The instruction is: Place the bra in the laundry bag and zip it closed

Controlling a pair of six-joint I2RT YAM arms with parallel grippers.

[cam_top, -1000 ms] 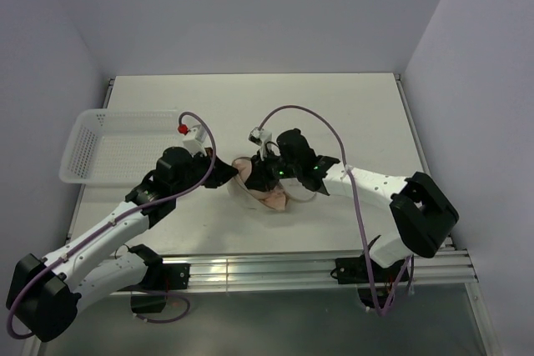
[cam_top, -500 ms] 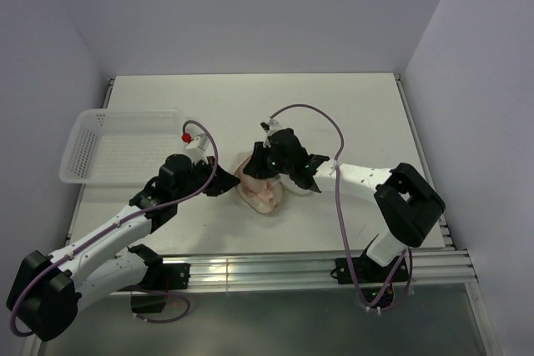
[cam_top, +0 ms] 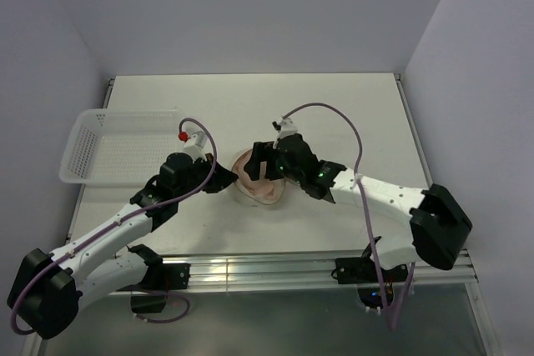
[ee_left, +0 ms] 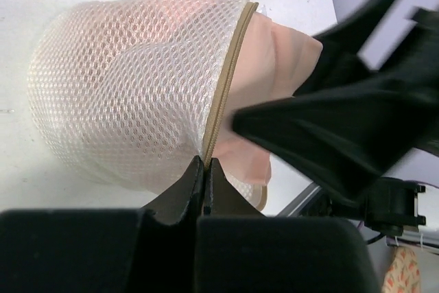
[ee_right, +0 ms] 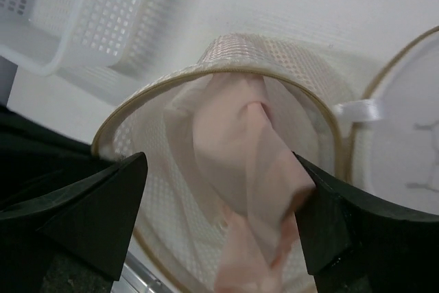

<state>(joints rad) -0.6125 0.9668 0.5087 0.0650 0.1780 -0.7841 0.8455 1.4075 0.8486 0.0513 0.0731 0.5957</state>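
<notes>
The left hand (ee_left: 206, 167) is pinched shut on the tan rim of the bag (ee_left: 130, 87), holding its mouth open toward the right arm as the bag lies on its side on the desk (cam_top: 350, 114). The right hand (ee_right: 220, 160) stands wide open at that mouth, gripping nothing, one finger on either side of the bra (ee_right: 240, 142). The bra sits partly inside the mesh cup, a peach fold spilling out past the rim toward the right hand; its length runs roughly along that hand's line of reach, into the bag. The right hand is the nearer of the two to it and looks best placed to push the loose fold in. The bag's other half (ee_right: 405, 114) lies just beside, unzipped. A basket (ee_right: 103, 12) stands beyond, on the left arm's side
</notes>
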